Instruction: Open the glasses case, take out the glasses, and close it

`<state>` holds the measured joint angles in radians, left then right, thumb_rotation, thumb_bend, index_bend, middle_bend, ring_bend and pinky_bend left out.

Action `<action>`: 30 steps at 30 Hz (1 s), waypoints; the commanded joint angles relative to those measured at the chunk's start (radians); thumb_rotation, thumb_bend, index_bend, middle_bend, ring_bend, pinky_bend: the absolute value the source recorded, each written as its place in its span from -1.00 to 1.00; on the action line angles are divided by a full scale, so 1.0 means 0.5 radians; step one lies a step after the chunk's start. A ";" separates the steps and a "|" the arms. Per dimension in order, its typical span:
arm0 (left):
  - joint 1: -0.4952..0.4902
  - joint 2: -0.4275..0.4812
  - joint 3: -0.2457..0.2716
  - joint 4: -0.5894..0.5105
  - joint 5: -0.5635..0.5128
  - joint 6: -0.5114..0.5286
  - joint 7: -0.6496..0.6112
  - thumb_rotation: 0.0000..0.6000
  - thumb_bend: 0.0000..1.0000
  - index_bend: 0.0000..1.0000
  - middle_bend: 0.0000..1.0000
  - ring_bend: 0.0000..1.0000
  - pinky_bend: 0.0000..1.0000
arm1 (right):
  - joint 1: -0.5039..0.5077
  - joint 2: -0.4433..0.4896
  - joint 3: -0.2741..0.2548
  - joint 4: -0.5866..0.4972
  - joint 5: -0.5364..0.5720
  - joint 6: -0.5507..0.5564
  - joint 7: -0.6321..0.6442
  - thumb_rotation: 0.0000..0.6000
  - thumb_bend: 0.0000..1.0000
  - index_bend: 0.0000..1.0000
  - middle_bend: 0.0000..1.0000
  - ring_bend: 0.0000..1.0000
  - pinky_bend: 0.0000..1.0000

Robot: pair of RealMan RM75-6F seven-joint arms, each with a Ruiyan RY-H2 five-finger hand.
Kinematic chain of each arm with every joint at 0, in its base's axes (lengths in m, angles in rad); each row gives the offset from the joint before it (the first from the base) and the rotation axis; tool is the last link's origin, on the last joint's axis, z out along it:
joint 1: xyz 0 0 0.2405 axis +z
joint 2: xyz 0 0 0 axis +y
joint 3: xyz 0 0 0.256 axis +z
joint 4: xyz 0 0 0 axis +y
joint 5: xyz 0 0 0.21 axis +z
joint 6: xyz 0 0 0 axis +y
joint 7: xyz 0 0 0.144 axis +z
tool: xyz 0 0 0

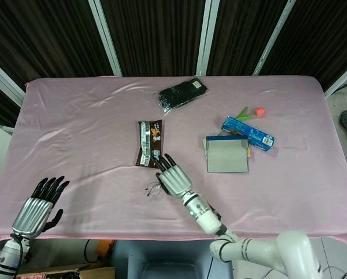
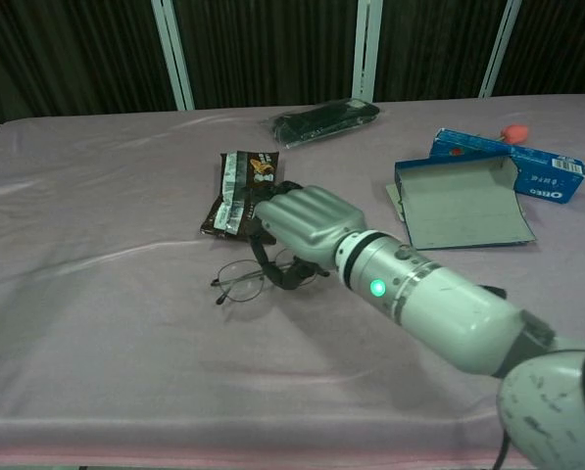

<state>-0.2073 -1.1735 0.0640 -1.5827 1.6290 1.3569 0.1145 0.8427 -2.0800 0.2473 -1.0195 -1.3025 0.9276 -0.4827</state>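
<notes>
— What is the right hand (image 2: pixel 297 230) doing?

— It holds the glasses (image 2: pixel 248 278), curled fingers hooked over the frame near the table's middle, just in front of the brown snack bar (image 2: pixel 242 195). In the chest view the lenses stick out to the left of the hand, low over the pink cloth (image 1: pixel 80 133) (touching or not, I cannot tell).

— Which way do they lie?

— Long axis roughly left to right across the table.

— And the case (image 1: pixel 226 154)?

— Well off to the right, lying open and flat beside the blue biscuit box (image 1: pixel 249 133).

— The left hand (image 1: pixel 38 206)?

— At the near left edge, holding nothing, fingers extended and slightly apart.
</notes>
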 commanded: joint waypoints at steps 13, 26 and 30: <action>0.007 0.005 0.007 0.006 0.021 0.014 -0.014 1.00 -0.06 -1.00 -1.00 -1.00 -1.00 | 0.022 0.031 0.025 -0.122 0.139 -0.030 -0.165 1.00 0.04 -0.25 -0.91 -1.00 -1.00; 0.036 0.029 -0.015 -0.009 0.019 0.094 -0.074 1.00 -0.08 -1.00 -1.00 -1.00 -1.00 | -0.530 1.400 -0.453 -1.327 -0.111 0.378 -0.236 1.00 0.04 -0.48 -1.00 -1.00 -1.00; 0.037 0.037 -0.011 -0.007 0.033 0.103 -0.086 1.00 -0.09 -1.00 -1.00 -1.00 -1.00 | -0.643 1.566 -0.543 -1.398 -0.119 0.477 -0.248 1.00 0.00 -0.55 -1.00 -1.00 -1.00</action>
<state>-0.1886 -1.1556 0.0579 -1.5866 1.6446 1.4078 0.0724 0.6076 -1.4044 0.0531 -1.6265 -1.3325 1.0922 -0.5900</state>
